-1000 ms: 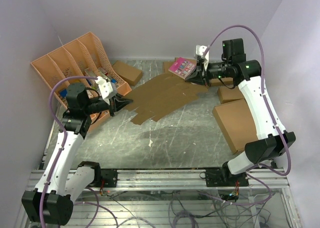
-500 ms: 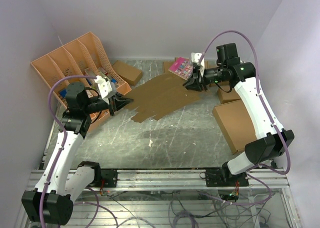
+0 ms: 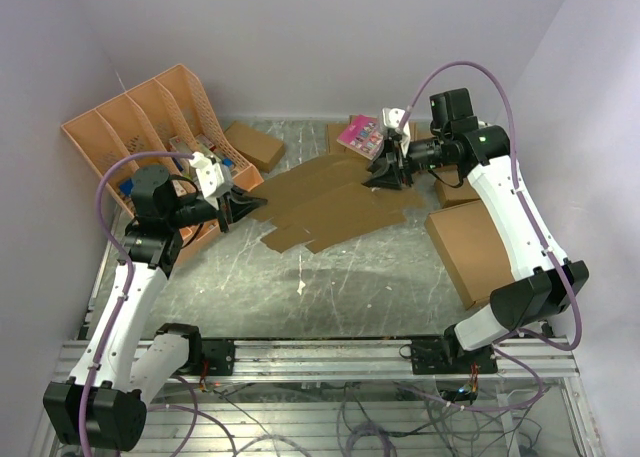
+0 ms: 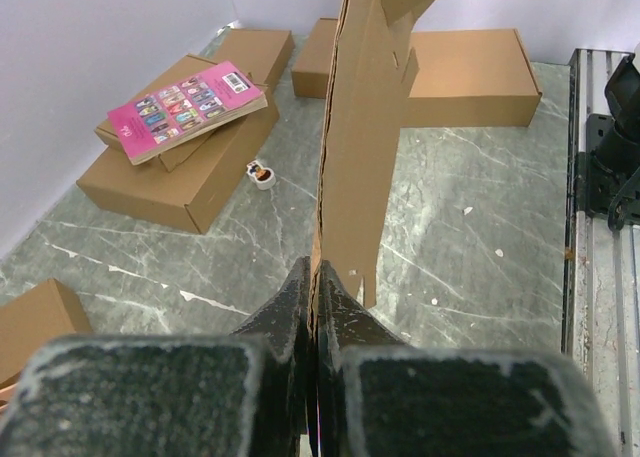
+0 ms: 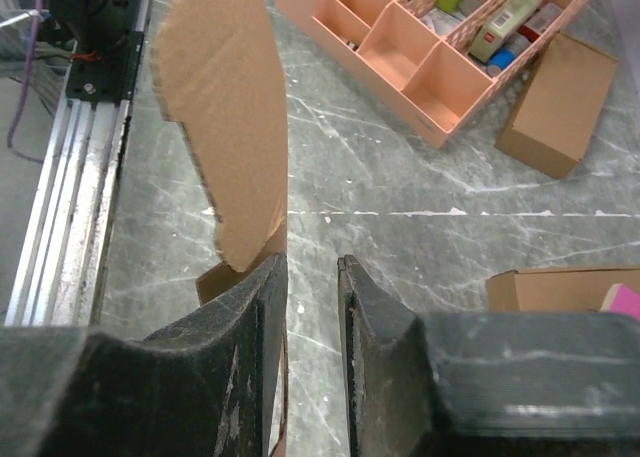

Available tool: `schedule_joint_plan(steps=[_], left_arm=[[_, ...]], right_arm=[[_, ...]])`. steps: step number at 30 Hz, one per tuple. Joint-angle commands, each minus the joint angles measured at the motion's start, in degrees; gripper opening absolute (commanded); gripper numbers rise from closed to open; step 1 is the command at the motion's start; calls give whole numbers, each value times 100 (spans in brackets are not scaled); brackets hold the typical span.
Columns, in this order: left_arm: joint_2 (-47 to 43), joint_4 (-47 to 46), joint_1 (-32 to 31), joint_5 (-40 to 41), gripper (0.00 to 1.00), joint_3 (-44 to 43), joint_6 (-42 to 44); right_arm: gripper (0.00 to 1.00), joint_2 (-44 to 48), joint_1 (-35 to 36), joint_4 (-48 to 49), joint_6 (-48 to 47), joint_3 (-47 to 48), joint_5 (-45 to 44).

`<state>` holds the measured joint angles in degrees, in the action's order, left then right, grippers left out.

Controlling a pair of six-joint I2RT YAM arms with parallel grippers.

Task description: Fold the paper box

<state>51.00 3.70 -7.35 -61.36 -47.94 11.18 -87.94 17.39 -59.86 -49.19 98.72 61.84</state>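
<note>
The paper box [image 3: 325,199] is a flat brown die-cut sheet held slanting above the middle of the table. My left gripper [image 3: 245,205] is shut on its left edge; in the left wrist view the sheet [image 4: 360,157] stands edge-on, pinched between the jaws of that gripper [image 4: 315,267]. My right gripper [image 3: 385,172] is at the sheet's far right edge. In the right wrist view the right gripper [image 5: 313,262] has a clear gap between its jaws, and the sheet [image 5: 225,127] lies along the left finger.
An orange desk organizer [image 3: 150,127] stands at the back left with a small brown box [image 3: 255,145] beside it. A brown box with a pink book [image 3: 365,132] is at the back. A large flat box [image 3: 475,247] and a smaller box [image 3: 460,189] lie on the right.
My right gripper has moved left and a little nearer along the sheet's far edge. The sheet's right part has dropped and shifted nearer. The left arm has not moved.
</note>
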Motion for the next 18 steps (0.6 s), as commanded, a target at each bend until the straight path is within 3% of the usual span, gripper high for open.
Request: schedule_joint_plan(steps=[1, 9, 18], left_arm=[[-26, 79, -38, 69, 7, -226, 248], [-114, -57, -34, 203, 7, -171, 237], [-73, 60, -34, -55, 7, -302, 275]], right_arm=[[27, -49, 46, -410, -83, 165, 285], [28, 36, 53, -751, -223, 60, 128], [29, -23, 30, -252, 41, 28, -3]])
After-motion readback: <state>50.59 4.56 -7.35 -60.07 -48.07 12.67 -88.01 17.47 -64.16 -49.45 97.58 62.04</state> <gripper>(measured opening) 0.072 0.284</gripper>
